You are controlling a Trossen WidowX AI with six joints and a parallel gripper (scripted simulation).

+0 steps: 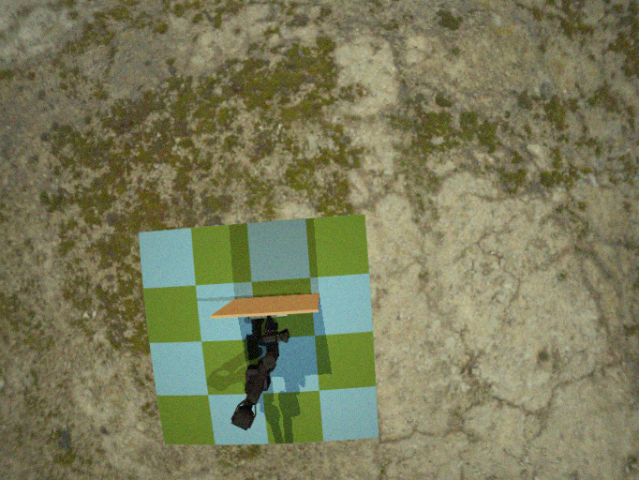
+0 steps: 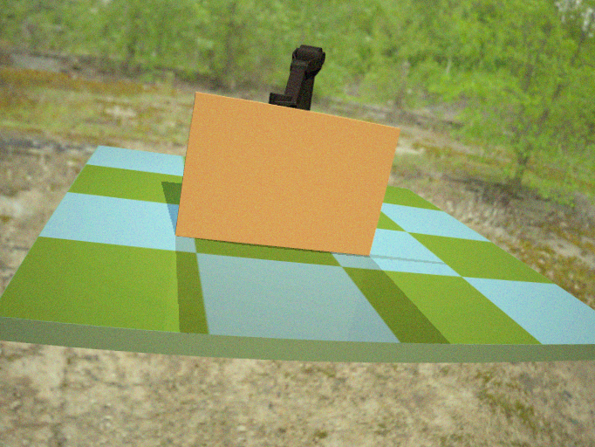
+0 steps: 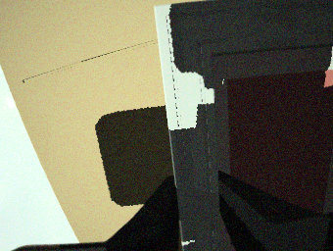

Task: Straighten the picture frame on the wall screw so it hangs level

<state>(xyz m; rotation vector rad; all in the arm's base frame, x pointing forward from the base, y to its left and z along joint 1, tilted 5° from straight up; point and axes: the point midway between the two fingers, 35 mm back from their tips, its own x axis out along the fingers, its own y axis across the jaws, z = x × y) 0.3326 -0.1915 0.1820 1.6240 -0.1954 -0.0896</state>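
Observation:
The picture frame (image 3: pixel 193 147) fills the right of the wrist view: a dark grey bar around a dark red picture (image 3: pixel 274 137). It hangs against the tan wall panel (image 3: pixel 69 127), which is an orange strip from above (image 1: pixel 265 306) and an orange slab seen from behind (image 2: pixel 288 177). My gripper (image 3: pixel 194 181) (image 1: pixel 268 321) is shut on the frame's grey side bar, one dark finger on each side of it. In the exterior view the wall hides the frame, the screw and the gripper. I cannot tell from these views whether the frame is level.
The wall stands on a blue and green checkered table (image 1: pixel 170 315) (image 2: pixel 96 284). My arm (image 1: pixel 255 382) (image 2: pixel 300 79) reaches to the wall from the table's front edge. Rough ground lies all around the table.

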